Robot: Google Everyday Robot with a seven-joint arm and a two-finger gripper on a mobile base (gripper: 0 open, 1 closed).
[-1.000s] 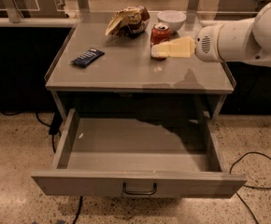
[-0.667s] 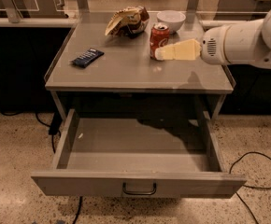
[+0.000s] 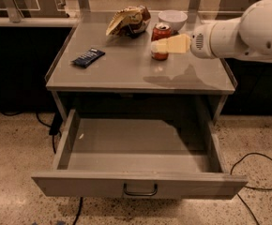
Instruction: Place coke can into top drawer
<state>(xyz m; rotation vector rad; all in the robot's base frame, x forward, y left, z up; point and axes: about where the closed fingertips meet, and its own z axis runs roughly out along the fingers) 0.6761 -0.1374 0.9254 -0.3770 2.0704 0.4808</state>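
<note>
The coke can, red with a silver top, stands upright a little right of the middle of the cabinet top, just in front of the white bowl. My gripper reaches in from the right at the can's height, and its cream-coloured end lies across the can's front. The white arm fills the upper right. The top drawer is pulled wide open below the cabinet top. It is empty inside, and its dark loop handle is at the centre of the front panel.
A white bowl and a brown snack bag sit at the back of the cabinet top. A dark blue snack bar lies at its left. Black cables trail on the speckled floor to the right and left.
The arm and gripper have moved left and a little back, so the gripper's end now lies across the can's front. The can and drawer have not moved.
</note>
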